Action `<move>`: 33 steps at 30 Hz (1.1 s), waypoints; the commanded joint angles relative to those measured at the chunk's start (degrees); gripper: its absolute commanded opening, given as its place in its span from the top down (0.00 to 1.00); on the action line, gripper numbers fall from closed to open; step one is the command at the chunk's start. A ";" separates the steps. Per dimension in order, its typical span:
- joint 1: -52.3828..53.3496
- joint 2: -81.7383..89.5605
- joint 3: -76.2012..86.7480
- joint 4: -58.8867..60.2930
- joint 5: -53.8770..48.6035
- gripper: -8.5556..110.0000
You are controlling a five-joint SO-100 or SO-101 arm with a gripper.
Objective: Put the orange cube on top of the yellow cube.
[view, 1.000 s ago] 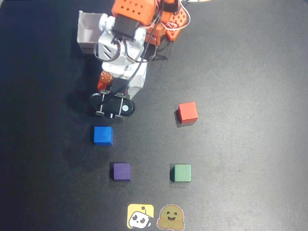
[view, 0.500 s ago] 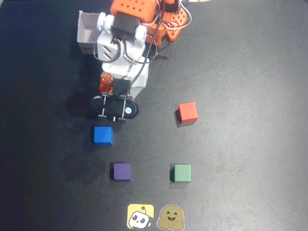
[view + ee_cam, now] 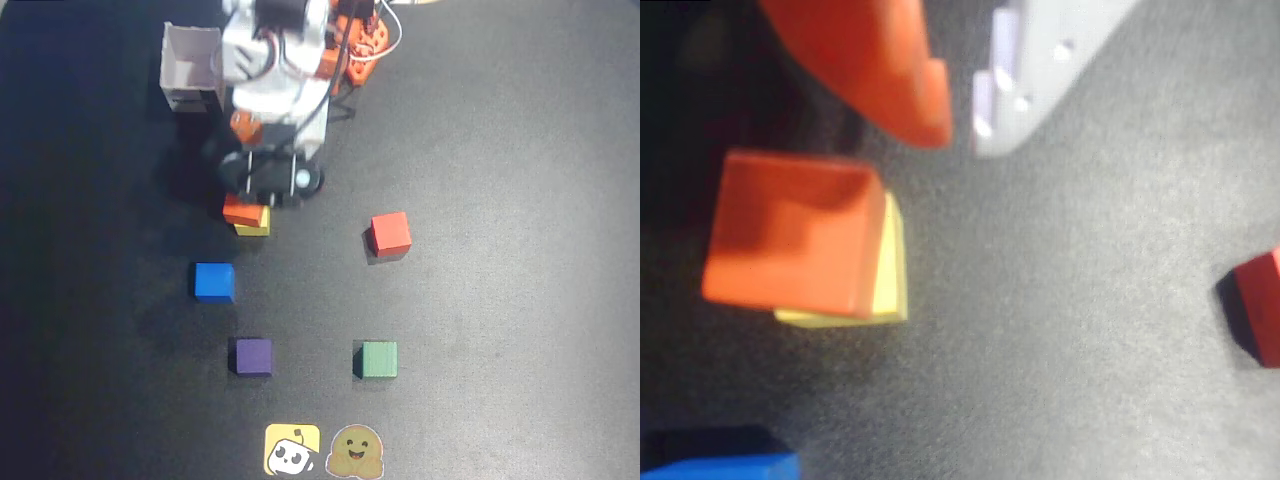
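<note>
Orange cube is seen resting on the yellow cube, shifted off-centre so a yellow strip shows at one side in the wrist view; in the overhead view the stack sits just below the arm. Pincer is held above the stack, jaws slightly parted, nothing gripped. Red cube, blue cube lie apart on the counter.

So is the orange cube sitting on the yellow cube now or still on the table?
On it: the orange cube rests atop the yellow cube, offset, with the gripper clear of it.
</note>
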 commanded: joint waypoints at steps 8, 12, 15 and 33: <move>-1.93 16.26 8.35 1.58 -1.85 0.92; -4.48 29.18 13.89 4.13 -1.05 0.92; -5.19 29.18 14.24 4.39 -0.44 0.92; -6.24 33.93 27.95 -10.55 0.09 0.92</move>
